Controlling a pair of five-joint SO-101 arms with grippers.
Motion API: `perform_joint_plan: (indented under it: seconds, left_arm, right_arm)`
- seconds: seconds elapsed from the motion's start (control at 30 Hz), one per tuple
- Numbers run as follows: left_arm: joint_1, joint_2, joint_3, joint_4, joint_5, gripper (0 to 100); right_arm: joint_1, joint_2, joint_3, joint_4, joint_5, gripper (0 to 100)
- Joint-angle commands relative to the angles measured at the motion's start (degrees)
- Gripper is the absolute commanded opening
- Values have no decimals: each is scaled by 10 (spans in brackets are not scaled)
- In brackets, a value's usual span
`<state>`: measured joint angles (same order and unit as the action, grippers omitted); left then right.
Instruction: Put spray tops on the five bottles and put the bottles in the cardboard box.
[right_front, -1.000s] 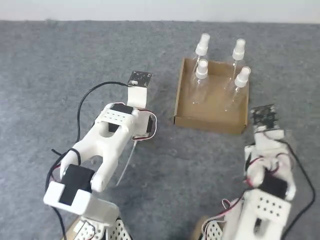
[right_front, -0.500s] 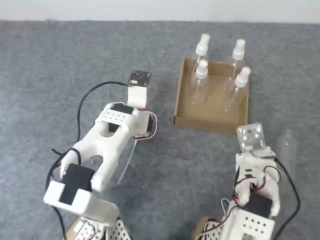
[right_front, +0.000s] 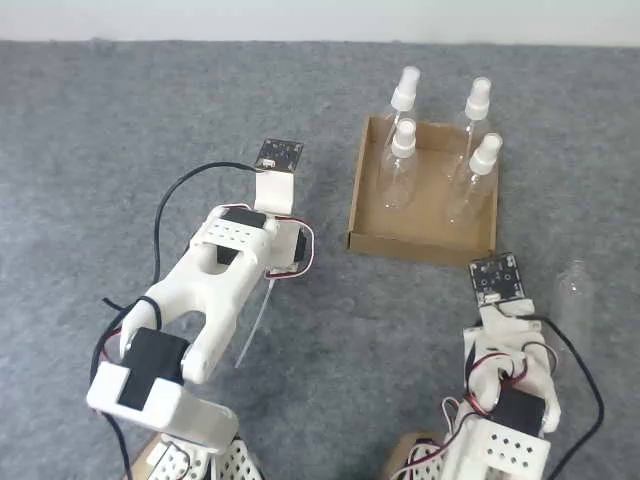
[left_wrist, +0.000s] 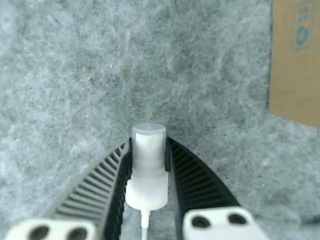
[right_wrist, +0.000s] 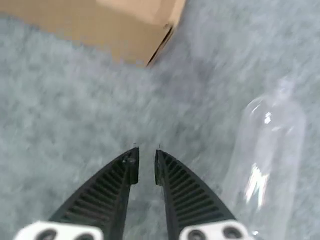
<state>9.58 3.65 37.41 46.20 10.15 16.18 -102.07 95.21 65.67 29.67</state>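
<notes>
**Left gripper (left_wrist: 148, 146) clenched on a white plastic spray top (left_wrist: 148, 170); right gripper (right_wrist: 145, 152) grips nothing**

The spray top has a frosted cylindrical cap above a wider round collar. A thin dip tube trails back from it under the arm. One ribbed black finger (left_wrist: 195, 180) presses each side of the top, which is held above the grey carpeted table (right_front: 120, 130). It is left of the shallow brown cardboard box (right_front: 420, 245) and apart from it.

Four clear plastic bottles (right_front: 400, 180) with white spray tops stand inside the box in two rows. Bare cardboard floor shows along its near wall. Wide open carpet lies between the two arms and out to the left.

A fifth clear plastic bottle (right_front: 575, 300), with no top on its neck, is on the carpet outside the box, near the box's front right corner. Whether it stands or lies is hard to tell. It is just to the right of the right gripper, beside the fingers and not between them. That gripper's jaws are drawn almost together, leaving only a slim gap.
</notes>
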Motion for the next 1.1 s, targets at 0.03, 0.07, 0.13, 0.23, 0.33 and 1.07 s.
perform_joint_plan:
  seconds: [0.03,0.07,0.13,0.23,0.33,1.07]
  left_arm:
    - [-3,-4,-14,-9,6,59]
    - [-3,-4,-14,-9,6,59]
    - [-3,-4,-14,-8,6,59]
    - [-3,-4,-14,-8,6,59]
    - [-3,-4,-14,-8,6,59]
    - [-3,-10,-2,-10,6,59]
  right_arm:
    - [-2,-4,13,50,-4,9]
    - [-2,-4,13,53,-4,9]
    - [-2,-4,13,57,-4,9]
    - [-1,-4,13,58,-4,8]
    - [-1,-4,13,58,-4,8]
    - [-1,-4,13,58,-4,8]
